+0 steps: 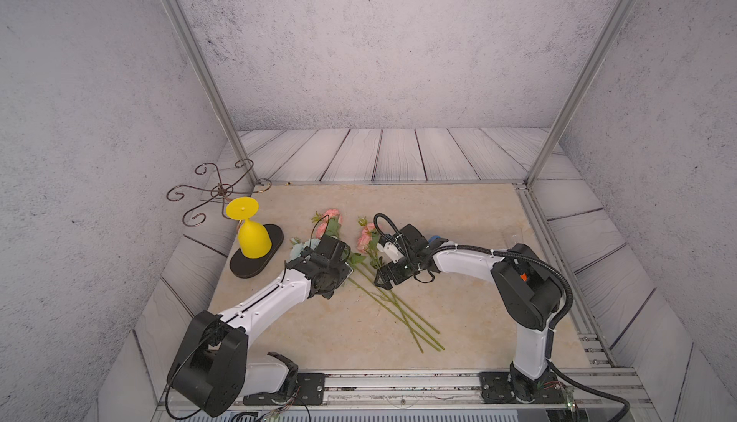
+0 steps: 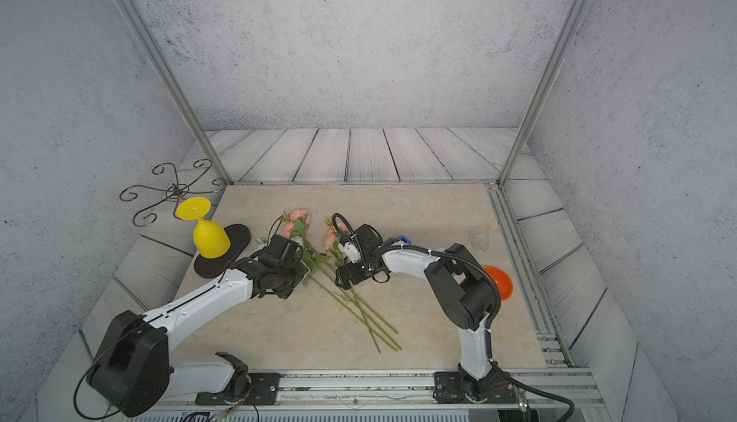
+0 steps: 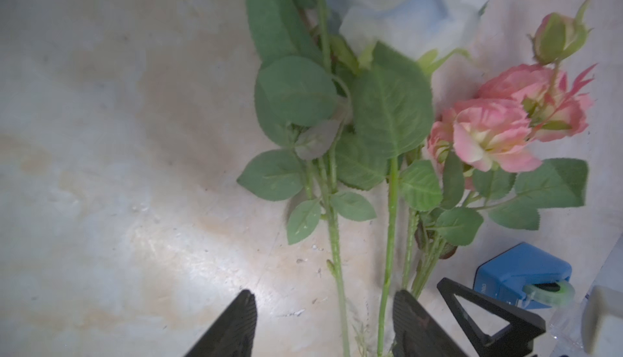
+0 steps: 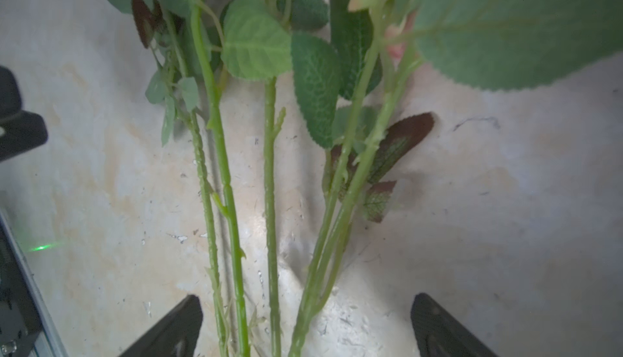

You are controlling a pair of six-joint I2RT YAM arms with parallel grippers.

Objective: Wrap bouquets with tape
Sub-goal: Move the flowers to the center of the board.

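The bouquets point(image 1: 381, 300) lie across the middle of the table. Their pink blooms point(image 1: 332, 216) point to the back and their long green stems point(image 2: 371, 320) fan toward the front. My left gripper point(image 3: 324, 294) is open low over the stems, and two stems point(image 3: 337, 247) pass between its fingers. My right gripper point(image 4: 307, 297) is open wide, with several stems point(image 4: 269, 203) running between its jaws. In the top views it point(image 1: 382, 280) hovers at the stems just right of the left one. The tape sits in a blue dispenser point(image 3: 521, 272) behind the right wrist point(image 2: 403, 238).
An upturned yellow goblet point(image 1: 251, 236) stands on a black oval board point(image 1: 275, 242) at the left. A scrolled metal stand point(image 1: 217, 191) is behind it. A clear cup point(image 2: 478, 236) and an orange round object point(image 2: 501, 282) sit at the right.
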